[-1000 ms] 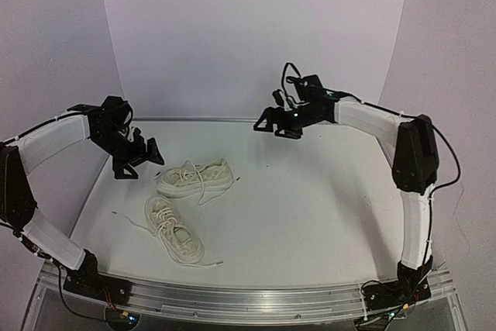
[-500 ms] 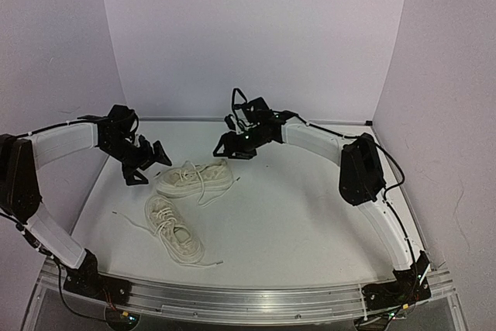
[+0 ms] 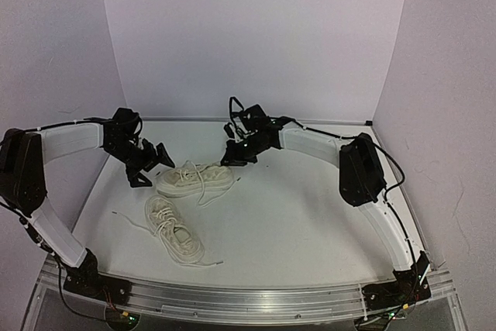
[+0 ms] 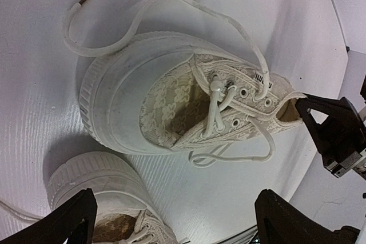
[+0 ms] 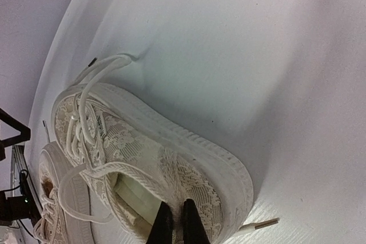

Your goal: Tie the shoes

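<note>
Two cream-white shoes lie left of centre on the white table. The far shoe [image 3: 194,179] lies crosswise, the near shoe [image 3: 174,229] points toward the back, and both have loose laces. My right gripper [image 3: 232,159] is at the far shoe's heel. In the right wrist view it [image 5: 173,221] is shut on the heel rim of that shoe [image 5: 143,147], one finger inside the opening and one outside. My left gripper [image 3: 151,167] hovers open by the far shoe's toe. In the left wrist view its fingers [image 4: 171,224] straddle the near shoe's toe and some bare table beside it.
A lace end [image 3: 124,216] trails left of the near shoe, and another [image 3: 213,263] lies by its heel. A lace tip [image 5: 257,225] rests beside the far shoe's heel. White walls enclose the table at the back and sides. A metal rail [image 3: 248,300] runs along the front.
My right arm swung left and down from the back of the table to the far shoe's heel and closed on it. The left gripper edged closer to that shoe's toe, staying open.
</note>
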Robot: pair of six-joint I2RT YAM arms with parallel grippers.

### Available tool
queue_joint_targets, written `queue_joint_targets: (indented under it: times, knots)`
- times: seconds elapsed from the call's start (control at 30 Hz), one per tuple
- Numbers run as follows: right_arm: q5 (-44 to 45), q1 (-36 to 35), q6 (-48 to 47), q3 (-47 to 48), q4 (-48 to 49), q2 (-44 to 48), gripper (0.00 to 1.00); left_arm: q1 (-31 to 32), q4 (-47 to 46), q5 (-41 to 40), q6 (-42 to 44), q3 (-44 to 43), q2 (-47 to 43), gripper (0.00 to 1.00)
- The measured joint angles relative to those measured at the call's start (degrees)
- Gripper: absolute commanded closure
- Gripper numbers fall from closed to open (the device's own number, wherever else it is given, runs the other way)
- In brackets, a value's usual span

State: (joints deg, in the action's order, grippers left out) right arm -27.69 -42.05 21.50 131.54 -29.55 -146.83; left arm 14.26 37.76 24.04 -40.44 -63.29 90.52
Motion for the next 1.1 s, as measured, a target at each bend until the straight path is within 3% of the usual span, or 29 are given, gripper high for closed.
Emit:
queue_joint_targets:
  times: [0.23, 0.47, 0.73, 0.93, 1.1]
  knots:
    - [4.96, 1.12, 0.99, -11.01, -1.86, 9.13, 1.0, 1.05, -1.75, 1.99, 0.2, -0.81, 0.81, 0.01]
    - [13.62, 8.11, 7.88, -30.92, -2.58, 28.07, 1.0, 6.69, -3.41, 2.88, 2.76, -7.22, 3.62, 0.01]
    - [21.36, 14.48, 16.79, -52.89, -1.13, 45.2, 1.0, 19.41, -1.55, 1.38, 10.0, -19.61, 16.13, 0.17]
    - [22.15, 14.63, 23.43, -58.84, -0.41, 51.86, 1.0, 29.97, -1.12, 0.28, 13.47, -27.34, 25.3, 0.33]
    - [22.65, 14.48, 27.2, -59.44, 0.24, 54.68, 1.0, 34.68, -5.91, -2.83, 12.15, -27.34, 27.65, 0.3]
